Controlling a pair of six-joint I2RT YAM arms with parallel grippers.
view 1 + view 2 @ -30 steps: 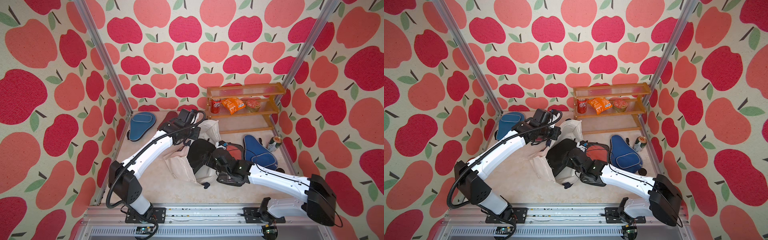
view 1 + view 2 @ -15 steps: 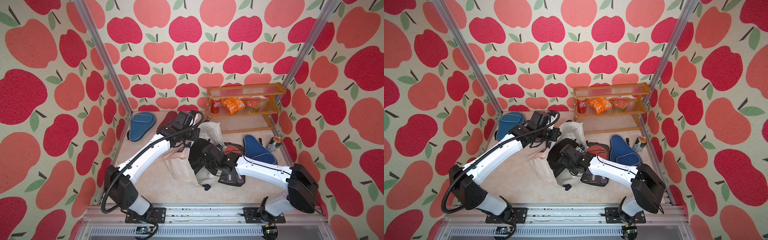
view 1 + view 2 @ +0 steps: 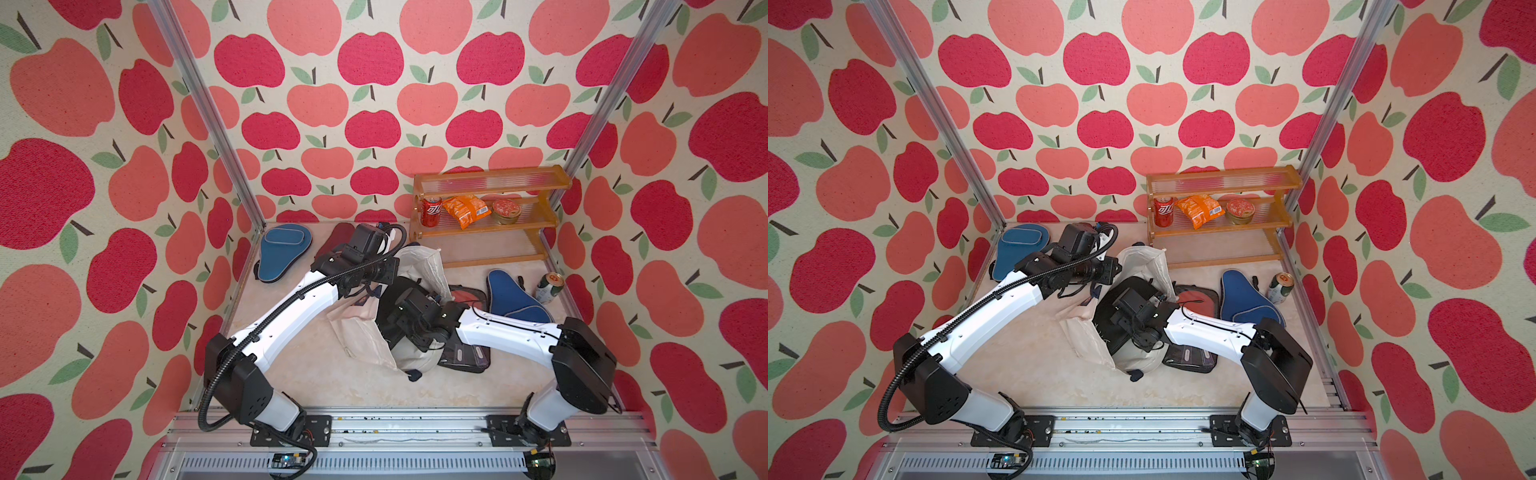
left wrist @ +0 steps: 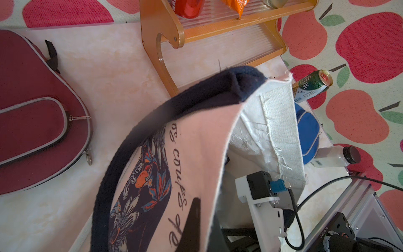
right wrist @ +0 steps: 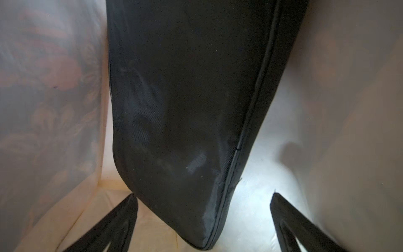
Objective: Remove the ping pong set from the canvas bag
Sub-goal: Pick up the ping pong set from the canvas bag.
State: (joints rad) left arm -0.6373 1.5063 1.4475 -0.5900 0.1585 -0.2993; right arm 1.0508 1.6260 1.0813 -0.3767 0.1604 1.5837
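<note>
The right arm has lowered into the canvas bag (image 3: pixel 361 332). A second ago it was already over the bag's mouth; the clear pouch (image 3: pixel 465 297) with the red paddle lies just beside the bag. Now the right gripper (image 5: pixel 203 194) is down inside the bag, jaws spread wide either side of a black pouch (image 5: pixel 185 98), gripping nothing yet. The left gripper (image 4: pixel 201 220) stays clenched on the bag's cloth below the navy strap (image 4: pixel 174 102), keeping the mouth open. The maroon case (image 4: pixel 32 109), the blue case in the corner (image 3: pixel 282 249) and the blue case by the can (image 3: pixel 511 299) are already out. This is probably the last piece, and closing on it comes next.
</note>
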